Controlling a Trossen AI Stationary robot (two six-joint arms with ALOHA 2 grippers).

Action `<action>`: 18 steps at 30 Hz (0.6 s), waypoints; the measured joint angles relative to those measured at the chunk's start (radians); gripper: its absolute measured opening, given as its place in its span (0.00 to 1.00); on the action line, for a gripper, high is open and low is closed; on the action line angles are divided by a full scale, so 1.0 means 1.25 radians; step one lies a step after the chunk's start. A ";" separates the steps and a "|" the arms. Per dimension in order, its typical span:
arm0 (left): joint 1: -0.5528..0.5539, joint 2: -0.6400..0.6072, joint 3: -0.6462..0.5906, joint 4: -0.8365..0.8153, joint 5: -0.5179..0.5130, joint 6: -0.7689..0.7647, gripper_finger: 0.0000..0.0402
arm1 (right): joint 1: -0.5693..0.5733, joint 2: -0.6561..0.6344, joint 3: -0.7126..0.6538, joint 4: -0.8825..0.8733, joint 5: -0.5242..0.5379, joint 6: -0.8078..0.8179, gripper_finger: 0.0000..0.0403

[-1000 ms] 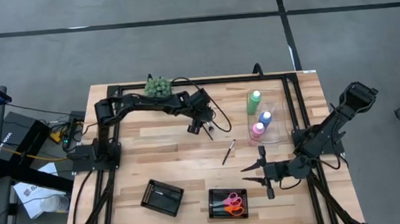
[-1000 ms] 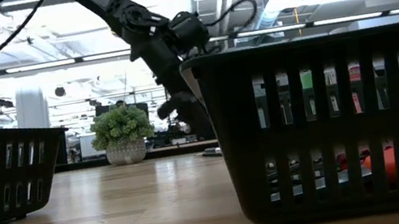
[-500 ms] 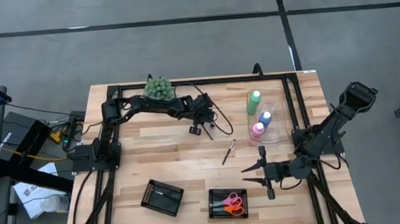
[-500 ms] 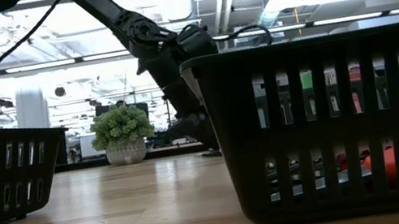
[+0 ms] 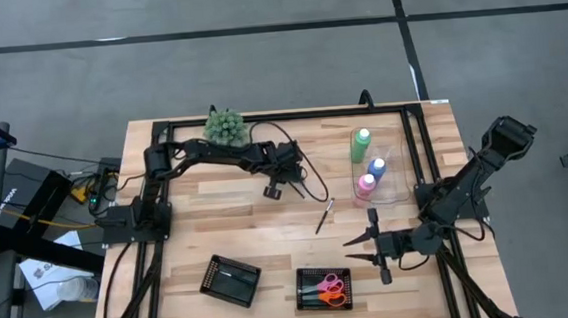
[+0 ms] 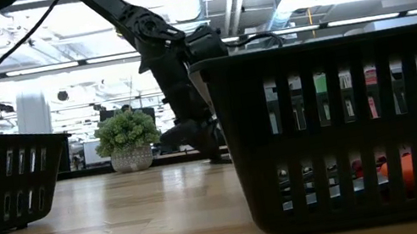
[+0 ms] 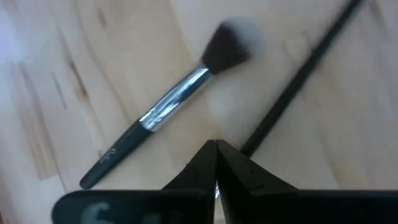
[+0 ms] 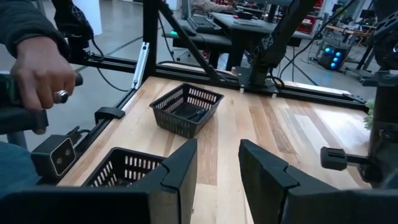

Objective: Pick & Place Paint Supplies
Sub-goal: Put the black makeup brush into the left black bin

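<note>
Left gripper [image 7: 216, 149], fingers pressed together, is over a thin dark brush handle [image 7: 305, 68] on the pale wood-grain table [image 5: 218, 219]; a fluffy brush [image 7: 171, 106] with a metal ferrule is lying beside it. Right gripper [image 8: 217, 168] is idling half spread.

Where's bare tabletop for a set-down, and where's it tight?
Free: the wood between the left gripper and the left basket, and the strip between plant and green bottle. Tight: around the bottles and loose brush, near the right gripper and scissors basket.
</note>
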 joint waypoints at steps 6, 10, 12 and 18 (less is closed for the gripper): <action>-0.010 -0.017 -0.004 0.018 0.022 0.014 0.01 | 0.000 0.000 0.000 0.000 0.000 0.000 0.27; -0.012 -0.038 -0.004 0.019 0.021 0.002 0.03 | 0.006 0.000 0.000 0.000 0.000 0.000 0.27; -0.013 -0.051 -0.004 0.016 0.019 -0.026 0.07 | 0.010 0.000 0.000 0.001 0.000 0.000 0.27; -0.007 -0.089 -0.003 -0.028 0.127 -0.114 0.25 | 0.010 0.000 0.000 0.000 0.000 0.000 0.27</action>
